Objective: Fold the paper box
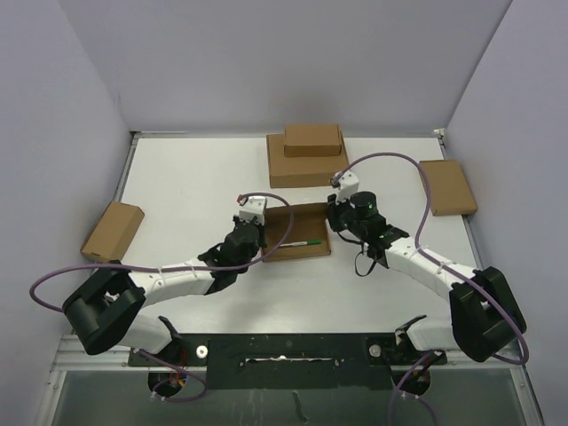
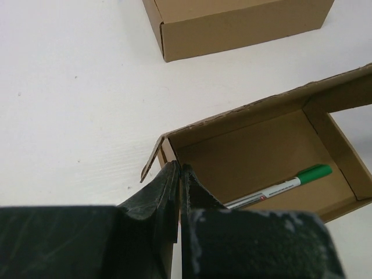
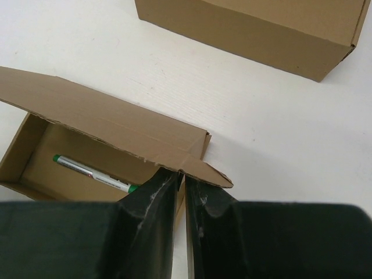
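left gripper (image 2: 179, 168) pinched shut on the nine o'clock wall of the paper box (image 1: 297, 235) — it sits open at the centre of the table (image 1: 177, 195), a green-capped marker (image 2: 279, 189) lying inside. right gripper (image 3: 181, 174) at three o'clock, fingers nearly together on the raised lid's corner flap.

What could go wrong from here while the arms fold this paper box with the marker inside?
The right gripper grips only the lid's corner of the paper box, so the thin cardboard might tear or slip free. The loose marker may roll and jam a flap. The left gripper, shut at the box's corner, could shove it sideways.
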Motion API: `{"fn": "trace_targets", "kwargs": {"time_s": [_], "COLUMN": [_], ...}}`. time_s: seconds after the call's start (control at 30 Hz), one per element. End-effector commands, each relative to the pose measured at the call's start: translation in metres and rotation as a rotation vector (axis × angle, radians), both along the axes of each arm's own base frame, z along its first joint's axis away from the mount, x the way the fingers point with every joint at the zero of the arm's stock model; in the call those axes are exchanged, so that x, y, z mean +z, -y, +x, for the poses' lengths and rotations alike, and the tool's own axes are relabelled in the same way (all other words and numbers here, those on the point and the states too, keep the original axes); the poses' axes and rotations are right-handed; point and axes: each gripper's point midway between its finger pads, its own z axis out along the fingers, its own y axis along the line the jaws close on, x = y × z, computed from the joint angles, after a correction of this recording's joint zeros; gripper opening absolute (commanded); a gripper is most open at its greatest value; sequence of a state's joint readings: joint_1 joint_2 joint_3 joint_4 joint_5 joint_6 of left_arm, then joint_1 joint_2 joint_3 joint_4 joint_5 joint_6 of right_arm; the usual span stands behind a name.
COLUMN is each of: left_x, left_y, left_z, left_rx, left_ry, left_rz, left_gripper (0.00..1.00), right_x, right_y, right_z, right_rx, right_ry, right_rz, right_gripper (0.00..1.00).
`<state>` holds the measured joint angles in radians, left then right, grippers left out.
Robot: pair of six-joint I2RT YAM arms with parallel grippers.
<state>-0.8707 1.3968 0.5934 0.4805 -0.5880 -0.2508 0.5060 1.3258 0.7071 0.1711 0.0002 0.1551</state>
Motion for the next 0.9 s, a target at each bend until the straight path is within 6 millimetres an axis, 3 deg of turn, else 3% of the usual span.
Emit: {"fn": "trace_targets", "kwargs": {"time_s": [0.0, 0.63, 0.87], "left_x": [0.018, 0.014, 0.017], "left_y": [0.03, 0.026, 0.027], "left_z": [-0.019, -0.028, -0.028], "left_rx": [-0.134, -0.133, -0.133], "left_ry": [0.011, 0.002, 0.009], "left_rz": [-0.084, -0.058, -0.057], "left_gripper": [0.0, 0.0, 0.0], "right_x": [0.015, 0.003, 0.008], "right_y": [-0.032, -0.03, -0.03], "right_z": [-0.021, -0.042, -0.044], "right_rx": [0.138, 0.227, 0.222], "right_ry": [0.014, -0.019, -0.044], "right_rz": [0.086, 0.068, 0.105], "right_gripper": [0.11, 0.11, 0.12]}}
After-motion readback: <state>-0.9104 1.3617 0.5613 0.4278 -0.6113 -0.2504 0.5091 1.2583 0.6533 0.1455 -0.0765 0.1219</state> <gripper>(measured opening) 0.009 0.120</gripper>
